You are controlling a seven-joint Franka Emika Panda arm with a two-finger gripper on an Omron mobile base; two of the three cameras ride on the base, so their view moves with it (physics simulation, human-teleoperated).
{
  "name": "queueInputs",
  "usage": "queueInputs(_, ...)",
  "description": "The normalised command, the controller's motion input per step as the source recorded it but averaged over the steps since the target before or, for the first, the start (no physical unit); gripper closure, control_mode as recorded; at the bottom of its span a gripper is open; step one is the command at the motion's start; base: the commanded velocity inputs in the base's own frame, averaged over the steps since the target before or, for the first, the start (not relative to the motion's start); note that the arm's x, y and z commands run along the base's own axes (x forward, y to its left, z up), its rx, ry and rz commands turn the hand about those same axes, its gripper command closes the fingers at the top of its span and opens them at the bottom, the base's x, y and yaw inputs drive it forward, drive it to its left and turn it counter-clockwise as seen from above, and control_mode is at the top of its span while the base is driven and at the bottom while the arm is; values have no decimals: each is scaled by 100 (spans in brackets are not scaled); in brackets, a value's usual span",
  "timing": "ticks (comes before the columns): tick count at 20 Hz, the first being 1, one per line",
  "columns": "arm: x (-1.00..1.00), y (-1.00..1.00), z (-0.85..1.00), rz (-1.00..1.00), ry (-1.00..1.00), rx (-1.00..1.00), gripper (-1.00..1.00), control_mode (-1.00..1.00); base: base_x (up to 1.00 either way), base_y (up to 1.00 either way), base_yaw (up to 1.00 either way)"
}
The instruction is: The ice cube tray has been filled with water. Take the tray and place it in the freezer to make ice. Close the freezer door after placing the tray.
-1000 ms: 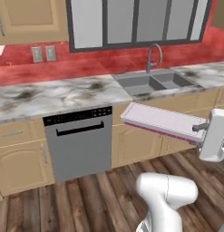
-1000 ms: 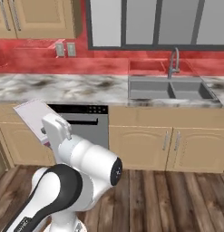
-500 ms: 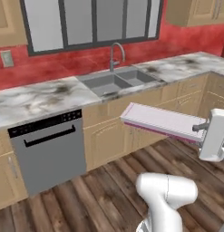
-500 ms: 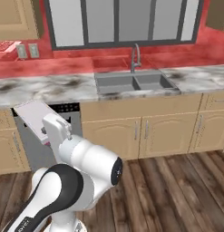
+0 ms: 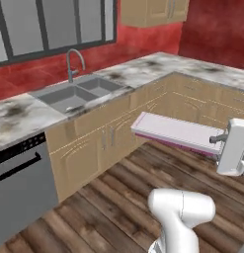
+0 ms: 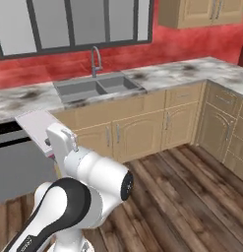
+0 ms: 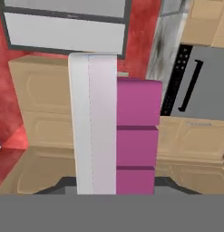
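Dishwasher [image 5: 17, 190]: sitting far left under the counter, grey, with a dark bar handle.
Counter [image 5: 24, 116]: running along the red wall, marbled grey and white, turning the corner at the right.
Sink [image 5: 74, 94]: sitting in the counter, grey, two bowls, with a curved tap [image 5: 74, 62] behind it.
Window [image 6: 74, 22]: hanging above the sink, dark frame, pale panes.
Cupboards [image 6: 137, 130]: standing under the counter, light wood, doors closed.
Ice cube tray [image 5: 175, 132]: being held up in the air over the wood floor [image 5: 103, 207], in front of the cupboards, lying flat, pale pink-white on top with a magenta edge below.
Gripper [image 5: 218, 140]: clamping the right end of the tray, fingers set wide apart on either side of it.
Tray in the hand view [image 7: 114, 131]: sticking straight out from the fingers, white side and magenta side both showing.
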Motion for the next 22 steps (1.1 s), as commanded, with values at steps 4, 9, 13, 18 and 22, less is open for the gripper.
queueInputs(4,0,0,0,0,0,0,100,100,-1,-1,-52)
queueInputs(9,0,0,0,0,0,0,100,100,0,-2,-56)
queueInputs(13,0,0,0,0,0,0,100,100,0,-6,-58)
queueInputs(18,0,0,0,0,0,0,100,100,0,0,-61)
queueInputs(22,0,0,0,0,0,0,100,100,0,0,-60)
